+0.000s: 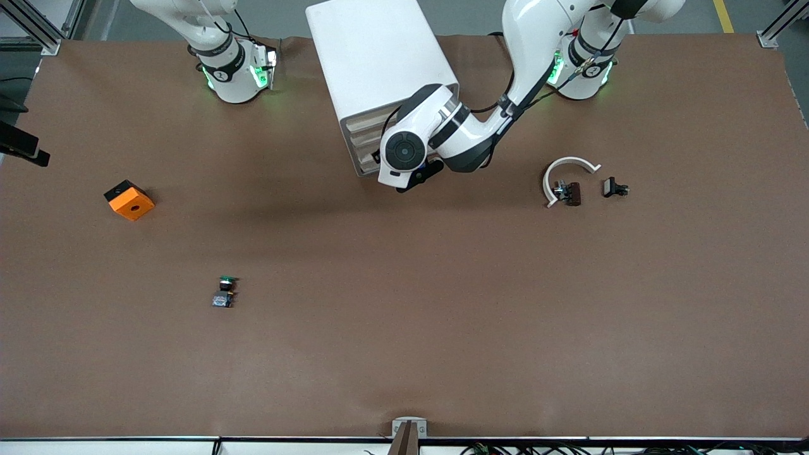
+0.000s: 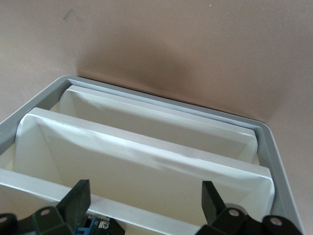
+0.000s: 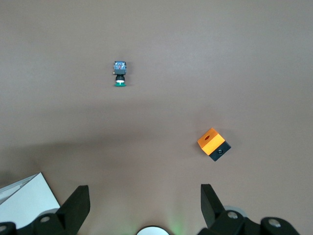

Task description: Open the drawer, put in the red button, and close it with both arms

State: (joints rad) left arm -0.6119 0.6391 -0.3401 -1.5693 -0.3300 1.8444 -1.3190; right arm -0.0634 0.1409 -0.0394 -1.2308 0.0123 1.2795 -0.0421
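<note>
**A:** Front view first. Cabinet (image 1: pixel 379 69) with every front seemingly shut, left arm (image 1: pixel 455 129) bent down against those fronts. Red button (image 1: pixel 572 193), probably, on the counter (image 1: pixel 404 316) toward the left arm's end from the cabinet, tucked inside a white arc (image 1: pixel 569 165). Cap colour hard to read.

**B:** Risk there?

**A:** Mistaking the same-shaped green button (image 1: pixel 224 291) for it.

**B:** Left wrist view?

**A:** Left end effector (image 2: pixel 146 193) spread wide, empty, just short of a drawer (image 2: pixel 146 161) lip. Could slip off so shallow an edge, or drag the whole cabinet. Impossible to tell which of the four.

**B:** Right wrist view?

**A:** Right end effector (image 3: pixel 144 196) apart too, holding nothing, waiting over bare counter well away from the cabinet. Green button and orange cube (image 3: pixel 212 143) below. Cut off from the front view in part.
</note>
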